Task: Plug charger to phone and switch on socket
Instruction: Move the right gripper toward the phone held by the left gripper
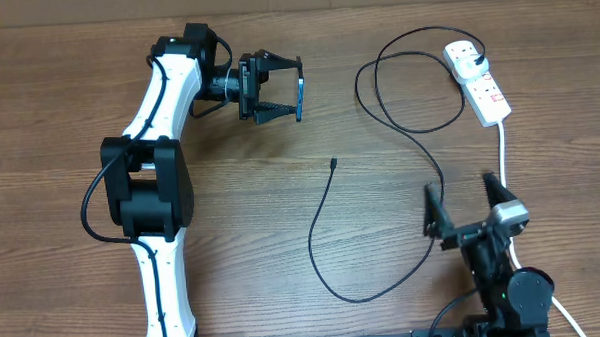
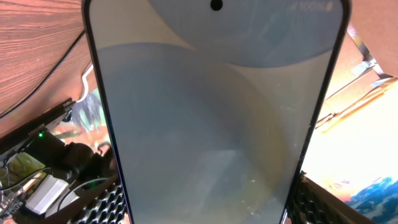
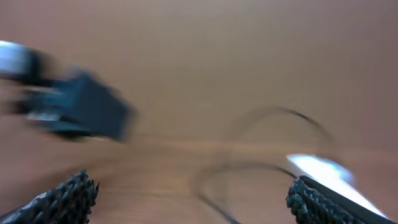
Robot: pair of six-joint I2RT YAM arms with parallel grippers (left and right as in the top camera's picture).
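Two arms work at a wooden table (image 1: 232, 221). In the overhead view the left gripper (image 1: 295, 89) is in the upper middle of the frame. Its jaws stand rather wide, but they are closed on the phone (image 1: 302, 96), which is seen there only as a thin blue edge between the fingers. In the left wrist view the phone (image 2: 211, 124) fills the middle of the frame with its pale screen. The ribbed fingers (image 2: 106, 202) show at the lower corners, against its two long sides.

The right gripper (image 1: 461, 188) is at the lower right of the overhead view, fully open, with nothing between the jaws. The right wrist view is blurred, and only its own black fingers (image 3: 62, 199) can be told with certainty.

The charger (image 1: 327, 228) lies on the table. Its small connector tip (image 1: 334, 164) is near the middle of the frame, well apart from the phone. The cable curves down, then up past the right gripper, and loops to the socket (image 1: 482, 87) in the upper right. From the socket a thick white cord (image 1: 503, 151) runs down toward the right arm.
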